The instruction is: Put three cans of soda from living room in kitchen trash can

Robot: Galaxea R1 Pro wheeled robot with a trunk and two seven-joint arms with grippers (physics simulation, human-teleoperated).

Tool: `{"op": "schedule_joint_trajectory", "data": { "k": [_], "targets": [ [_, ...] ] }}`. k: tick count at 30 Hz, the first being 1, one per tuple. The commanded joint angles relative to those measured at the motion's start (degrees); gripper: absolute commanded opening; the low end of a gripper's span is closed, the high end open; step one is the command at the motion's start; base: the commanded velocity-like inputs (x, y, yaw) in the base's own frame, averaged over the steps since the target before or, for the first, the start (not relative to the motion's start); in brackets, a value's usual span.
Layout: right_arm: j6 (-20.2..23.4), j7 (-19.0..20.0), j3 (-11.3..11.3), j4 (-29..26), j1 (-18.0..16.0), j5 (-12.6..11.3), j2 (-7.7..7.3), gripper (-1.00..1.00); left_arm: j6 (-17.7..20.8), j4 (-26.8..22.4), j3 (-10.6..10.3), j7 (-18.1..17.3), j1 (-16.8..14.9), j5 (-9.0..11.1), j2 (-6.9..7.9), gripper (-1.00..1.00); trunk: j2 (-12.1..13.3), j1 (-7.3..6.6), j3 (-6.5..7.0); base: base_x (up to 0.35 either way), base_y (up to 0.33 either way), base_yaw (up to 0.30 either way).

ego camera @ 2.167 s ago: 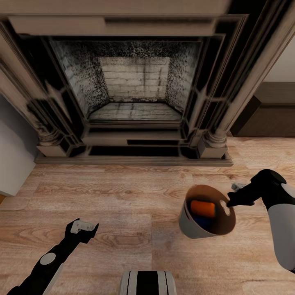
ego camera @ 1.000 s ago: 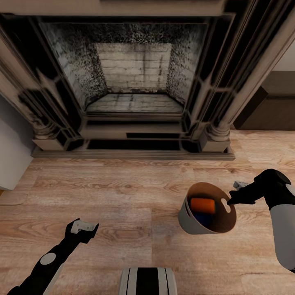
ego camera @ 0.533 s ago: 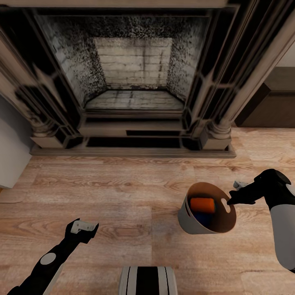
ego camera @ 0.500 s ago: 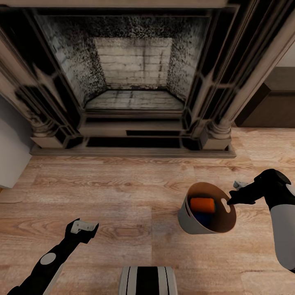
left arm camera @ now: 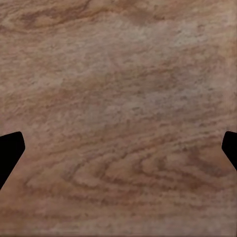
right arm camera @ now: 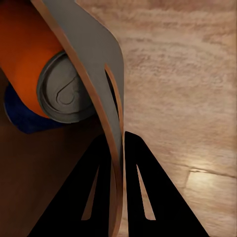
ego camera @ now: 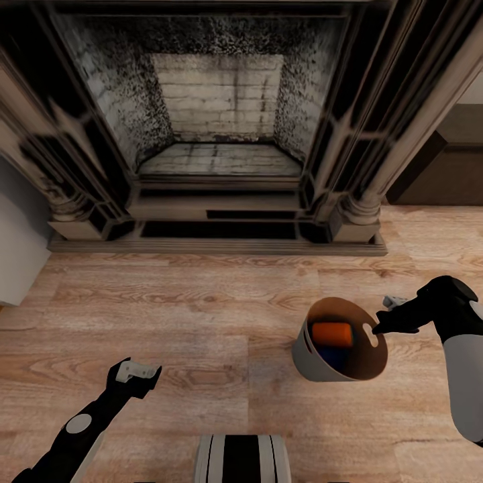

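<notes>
The tash can [ego camera: 315,362], pale grey outside and brown inside, hangs tilted above the wood floor at the right of the head view. My right gripper [ego camera: 377,330] is shut on its rim by a handle slot; in the right wrist view the rim [right arm camera: 98,59] passes between the two dark fingers [right arm camera: 96,187]. Inside lie an orange-red can of soda [ego camera: 332,334] and a dark blue one [ego camera: 332,355] beneath it; up close I see the orange can's silver top [right arm camera: 66,94] and a blue edge [right arm camera: 22,118]. My left gripper [ego camera: 139,373] is open over bare floor, holding nothing.
A brick fireplace [ego camera: 215,127] with dark columns and a raised hearth step [ego camera: 215,245] stands right ahead. A pale grey block [ego camera: 17,235] is at the left, a dark cabinet [ego camera: 443,168] at the right. Light wood plank floor [ego camera: 188,315] lies between me and the hearth.
The whole head picture has shifted: the fireplace looms slightly larger and higher, so the camera has moved closer. Both arms and the bin keep their places relative to me.
</notes>
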Motion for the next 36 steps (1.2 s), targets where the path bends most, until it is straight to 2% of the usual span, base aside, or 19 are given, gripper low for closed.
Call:
{"op": "schedule_joint_trajectory", "data": {
  "k": [1, 10, 14, 21, 34, 35, 36],
  "targets": [
    [0.5, 0.5, 0.0, 0.0, 0.0, -0.7, 0.02, -1.00, 0.0, 0.0, 0.0, 0.0, 0.0, 0.0, -0.02, 1.00, 0.0, 0.01, -0.22, 0.000, 0.000, 0.000],
    [0.4, 0.5, -0.2, -0.1, 0.0, -0.6, 0.04, -1.00, 0.0, 0.0, 0.0, -0.1, 0.0, 0.2, -0.03, 1.00, 0.0, 0.01, -0.22, 0.000, 0.000, 0.000],
    [0.4, 0.5, -1.5, -0.1, 0.0, -0.6, 0.01, -1.00, 0.0, 0.0, 0.0, 0.0, 0.0, 0.1, -0.03, 1.00, -0.1, 0.12, -1.11, 0.000, 0.000, 0.000],
    [0.4, 0.5, -2.0, -0.1, 0.0, -0.6, 0.00, -1.00, 0.0, 0.0, 0.0, -0.1, 0.0, 0.1, -0.03, 1.00, -0.2, 0.30, -2.66, 0.000, 0.000, 0.000],
    [0.4, 0.4, -2.1, -0.1, 0.0, -0.6, 0.02, -1.00, 0.0, 0.0, 0.0, -0.1, 0.0, 0.2, -0.02, 1.00, -0.2, 0.30, -2.66, 0.000, 0.000, 0.000],
    [0.4, 0.4, -2.1, -0.1, 0.0, -0.6, 0.01, 1.00, 0.0, 0.0, 0.0, -0.1, 0.0, 0.2, 0.00, 1.00, -0.2, 0.30, -2.66, 0.000, 0.000, 0.000],
    [0.4, 0.4, -2.1, -0.2, 0.0, -0.6, 0.00, 1.00, 0.0, 0.0, 0.0, -0.1, 0.0, 0.2, -0.02, 1.00, -0.2, 0.30, -2.66, 0.000, 0.000, 0.000]
  ]
}}
